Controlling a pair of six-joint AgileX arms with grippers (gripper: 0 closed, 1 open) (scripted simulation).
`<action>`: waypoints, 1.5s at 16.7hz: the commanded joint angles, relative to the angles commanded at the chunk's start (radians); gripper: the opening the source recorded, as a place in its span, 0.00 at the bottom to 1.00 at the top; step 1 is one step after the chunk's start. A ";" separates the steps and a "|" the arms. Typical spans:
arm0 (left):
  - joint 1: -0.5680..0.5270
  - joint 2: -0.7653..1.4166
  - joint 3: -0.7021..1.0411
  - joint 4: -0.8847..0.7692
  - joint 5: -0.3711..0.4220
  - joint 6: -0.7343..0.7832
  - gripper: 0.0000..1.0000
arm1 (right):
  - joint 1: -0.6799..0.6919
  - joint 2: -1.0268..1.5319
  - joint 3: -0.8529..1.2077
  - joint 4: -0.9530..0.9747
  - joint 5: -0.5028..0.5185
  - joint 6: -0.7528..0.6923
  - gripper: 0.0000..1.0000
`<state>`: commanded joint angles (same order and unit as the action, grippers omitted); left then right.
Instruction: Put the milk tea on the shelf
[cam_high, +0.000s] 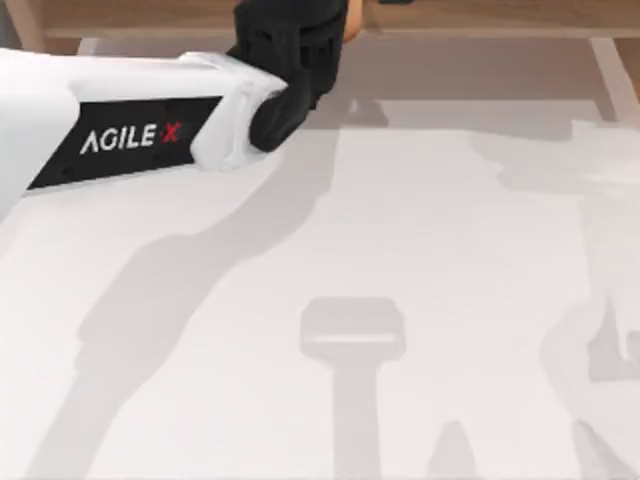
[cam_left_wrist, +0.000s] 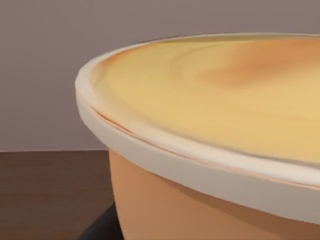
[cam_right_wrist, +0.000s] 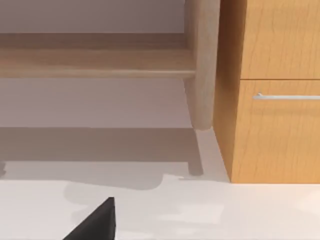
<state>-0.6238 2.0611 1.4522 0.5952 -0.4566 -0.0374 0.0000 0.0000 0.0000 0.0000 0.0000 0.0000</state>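
One rounded peach-tan milk tea (cam_left_wrist: 210, 150) with its cream rim sits clamped in my left gripper (cam_high: 300, 45), near the centre of the single long light-brown wooden shelf (cam_high: 480, 18); right gripper (cam_right_wrist: 95, 222) state I cannot tell.

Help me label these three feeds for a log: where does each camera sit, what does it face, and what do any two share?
Top view: above the table, looking down; the left arm reaches to the shelf at the far edge, its left gripper black.
Left wrist view: on the left arm, close against the milk tea.
Right wrist view: on the right arm, low, facing the shelf's upright; a black tip of the right gripper shows.
Shared: top and right wrist views both show shelf and table.
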 joint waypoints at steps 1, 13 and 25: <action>0.000 0.007 0.040 -0.022 -0.041 0.013 0.00 | 0.000 0.000 0.000 0.000 0.000 0.000 1.00; 0.014 0.045 0.144 -0.064 -0.106 0.053 0.00 | 0.000 0.000 0.000 0.000 0.000 0.000 1.00; 0.050 0.175 0.258 -0.052 -0.070 0.050 0.08 | 0.000 0.000 0.000 0.000 0.000 0.000 1.00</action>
<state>-0.5741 2.2361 1.7103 0.5436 -0.5264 0.0122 0.0000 0.0000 0.0000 0.0000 0.0000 0.0000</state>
